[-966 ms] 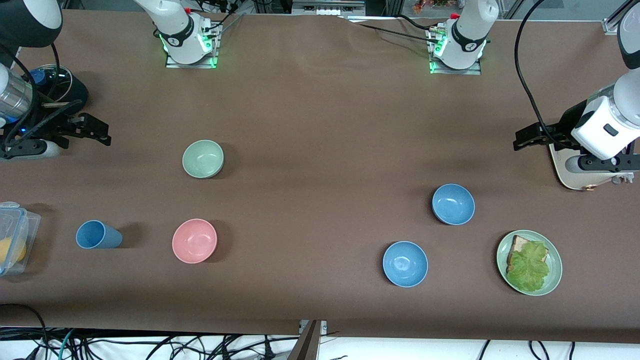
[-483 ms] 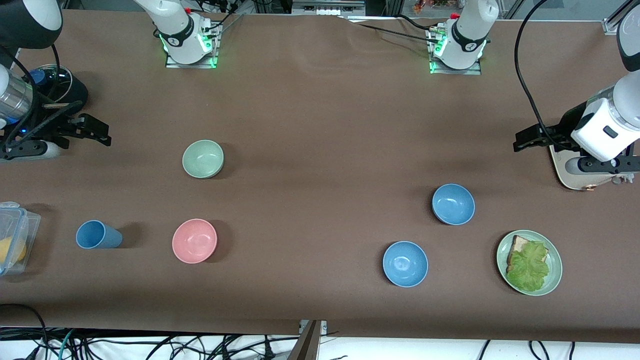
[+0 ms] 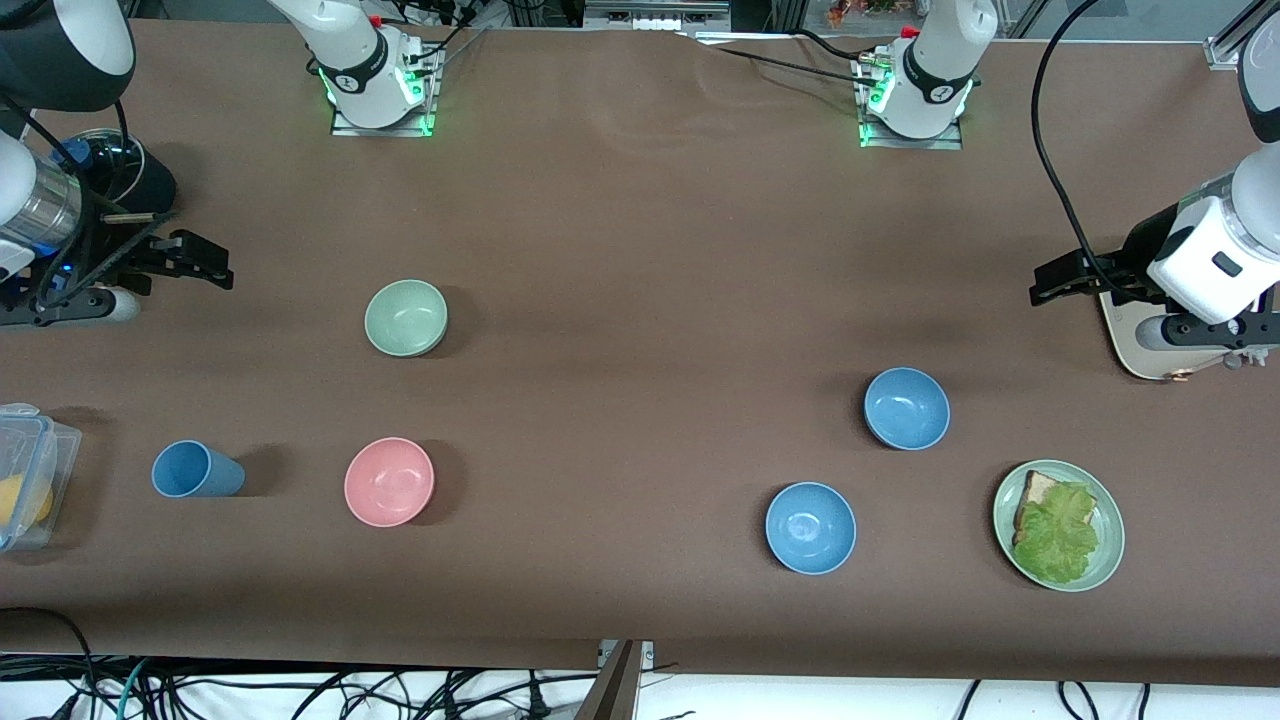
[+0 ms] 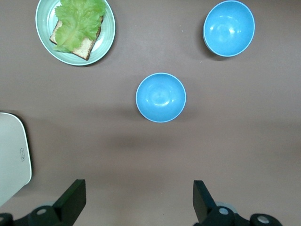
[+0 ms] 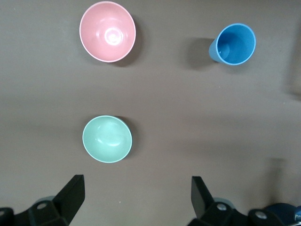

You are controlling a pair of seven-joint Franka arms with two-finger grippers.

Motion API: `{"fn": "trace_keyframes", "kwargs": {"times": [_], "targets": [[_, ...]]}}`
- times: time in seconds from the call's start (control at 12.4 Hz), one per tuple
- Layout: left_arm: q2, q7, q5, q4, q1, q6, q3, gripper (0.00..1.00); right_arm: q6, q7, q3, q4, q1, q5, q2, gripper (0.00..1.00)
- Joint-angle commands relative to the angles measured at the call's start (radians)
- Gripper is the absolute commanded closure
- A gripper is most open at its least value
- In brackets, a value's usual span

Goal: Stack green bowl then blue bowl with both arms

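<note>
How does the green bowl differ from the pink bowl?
The green bowl is pale sage; the pink bowl is salmon pink. The green bowl sits farther from the front camera, the pink bowl nearer, beside the blue cup. Both are upright, empty and look alike in size and shape.

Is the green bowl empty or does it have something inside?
Empty: the green bowl stands upright and shows only its bare, smooth inside.

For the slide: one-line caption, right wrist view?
Open right gripper above green bowl, pink bowl and blue cup.
</note>
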Motion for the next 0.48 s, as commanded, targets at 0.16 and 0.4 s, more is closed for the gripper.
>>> {"fn": "trace_keyframes", "kwargs": {"times": [0.16, 0.4], "targets": [[0.018, -0.001, 0.012, 0.033, 0.001, -0.007, 0.000, 0.00, 0.002, 0.012, 0.010, -0.059, -0.001, -0.006, -0.013, 0.00], [0.027, -0.001, 0.014, 0.036, -0.002, -0.007, -0.002, 0.00, 0.138, 0.012, 0.015, -0.220, -0.001, 0.002, -0.026, 0.00]]}}
